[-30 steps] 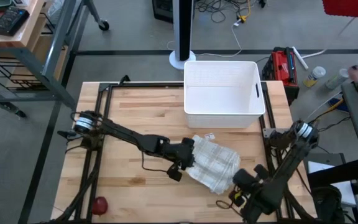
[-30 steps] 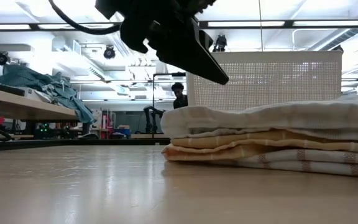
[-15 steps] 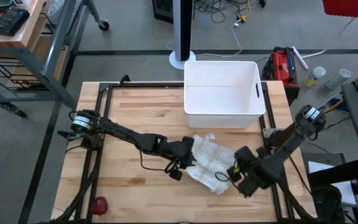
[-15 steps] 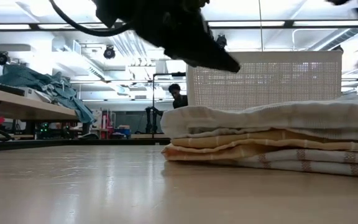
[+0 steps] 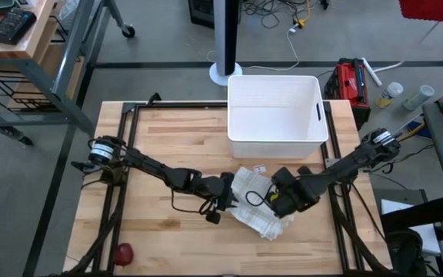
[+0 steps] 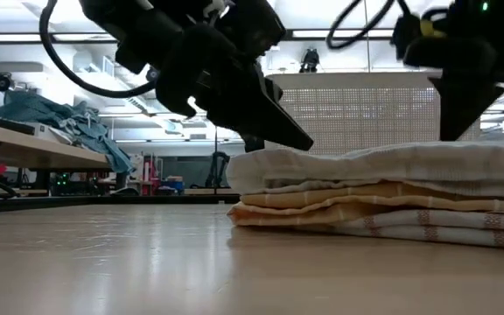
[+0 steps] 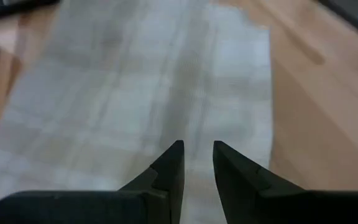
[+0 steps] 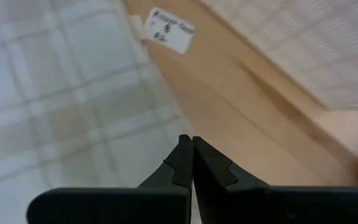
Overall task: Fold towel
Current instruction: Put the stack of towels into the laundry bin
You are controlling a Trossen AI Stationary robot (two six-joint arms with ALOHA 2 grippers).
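The white towel with tan checks (image 5: 256,206) lies folded in several layers on the wooden table, shown edge-on in the low view (image 6: 383,192). My left gripper (image 5: 231,194) hovers at the towel's left edge, its fingers a narrow gap apart (image 7: 197,149), slanting down just above the top layer (image 6: 300,140). My right gripper (image 5: 277,200) is shut (image 8: 192,142) and stands over the towel's right part, near its far edge, pointing down (image 6: 462,122). My left gripper points at the towel's top layer (image 7: 185,93) from the left, slanting down; I cannot tell whether its tips touch the cloth. My right gripper points from above with shut fingers toward the towel's top layer (image 6: 462,147); whether they rest on the cloth, I cannot tell.
A white perforated bin (image 5: 277,115) stands on the far side of the towel, its wall in the low view (image 6: 370,114). A small paper tag (image 5: 259,168) lies between bin and towel. A red object (image 5: 122,251) sits near the near left corner. Bare wood spreads left of the towel.
My right arm has swung from the table's near right corner toward the left and far side, until its gripper stands over the towel. My left gripper has stayed at the towel's left edge. The towel has kept still.
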